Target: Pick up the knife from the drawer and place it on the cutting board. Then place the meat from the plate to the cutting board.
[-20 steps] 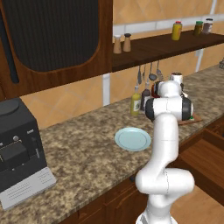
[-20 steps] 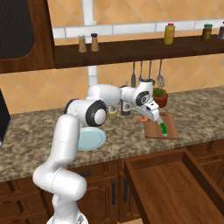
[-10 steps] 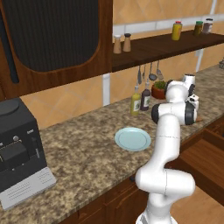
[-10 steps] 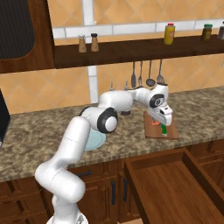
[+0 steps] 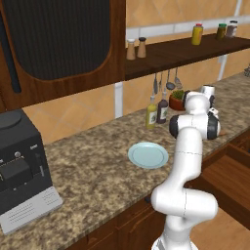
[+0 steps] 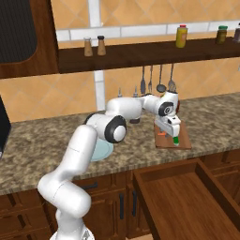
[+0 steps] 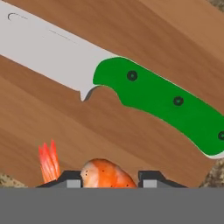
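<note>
Gripper (image 7: 109, 177) closed on the meat (image 7: 107, 174), the orange-pink piece sitting between the two dark fingertips (image 7: 151, 178) at the bottom of the hand view, its red tail fanning out to the left just above the wood. Directly beyond lies the cutting board (image 7: 144, 26), its grain running diagonally across the hand view. On the board rests the knife (image 7: 113, 83), flat, with the pale blade pointing to the upper left of that view and the bright green handle, set with three dark rivets, reaching to the lower right edge; knife and meat lie near each other but apart.

Right base view: the gripper (image 6: 170, 130) hangs low over the cutting board (image 6: 184, 140), which lies on the granite counter (image 6: 42, 140) near its front edge; the green of the knife (image 6: 176, 140) shows just below the hand. The drawer (image 6: 183, 201) stands pulled out below the counter. Left base view: the light-blue plate (image 5: 148, 155) lies bare on the counter, to the left of the white arm, well apart from the board. Behind it stand two bottles (image 5: 157, 114) and, at far left, a black coffee machine (image 5: 22, 168)
</note>
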Available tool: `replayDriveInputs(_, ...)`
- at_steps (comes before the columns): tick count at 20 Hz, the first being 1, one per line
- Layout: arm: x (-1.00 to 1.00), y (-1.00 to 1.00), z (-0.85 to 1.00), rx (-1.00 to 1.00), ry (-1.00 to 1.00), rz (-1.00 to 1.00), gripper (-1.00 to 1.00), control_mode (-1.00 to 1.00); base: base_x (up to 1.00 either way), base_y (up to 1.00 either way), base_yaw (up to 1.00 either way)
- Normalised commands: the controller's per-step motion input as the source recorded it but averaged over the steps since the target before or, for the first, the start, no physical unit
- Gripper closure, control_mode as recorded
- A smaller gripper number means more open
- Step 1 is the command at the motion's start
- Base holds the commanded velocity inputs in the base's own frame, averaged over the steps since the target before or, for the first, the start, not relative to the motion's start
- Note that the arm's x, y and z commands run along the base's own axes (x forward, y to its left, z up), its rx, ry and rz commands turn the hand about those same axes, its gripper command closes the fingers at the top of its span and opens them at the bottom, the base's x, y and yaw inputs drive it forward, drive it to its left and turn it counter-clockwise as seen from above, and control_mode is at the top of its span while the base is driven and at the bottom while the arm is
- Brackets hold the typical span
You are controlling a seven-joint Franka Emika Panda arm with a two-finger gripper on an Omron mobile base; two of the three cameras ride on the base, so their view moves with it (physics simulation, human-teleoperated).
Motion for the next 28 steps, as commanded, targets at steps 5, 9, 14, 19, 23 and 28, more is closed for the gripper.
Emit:
replayDriveInputs(5,0.0,-0.06,0.0,0.0,-0.04,0.0,-1.0,-1.0,0.0,0.0,0.0)
replayDriveInputs(9,0.0,-0.19,0.0,0.0,-0.08,0.0,-1.0,-1.0,0.0,0.0,0.0)
replayDriveInputs(14,-0.07,-0.05,0.21,0.0,-0.02,0.0,-1.0,-1.0,0.0,0.0,0.0)
replayDriveInputs(19,-0.91,0.69,0.37,-0.01,-0.11,0.09,-1.0,-1.0,0.0,0.0,0.0)
replayDriveInputs(23,-1.0,1.0,0.0,-0.02,-0.17,0.18,-1.0,-1.0,0.0,0.0,0.0)
replayDriveInputs(28,-1.0,1.0,0.27,-0.13,-0.07,0.16,-1.0,-1.0,0.0,0.0,0.0)
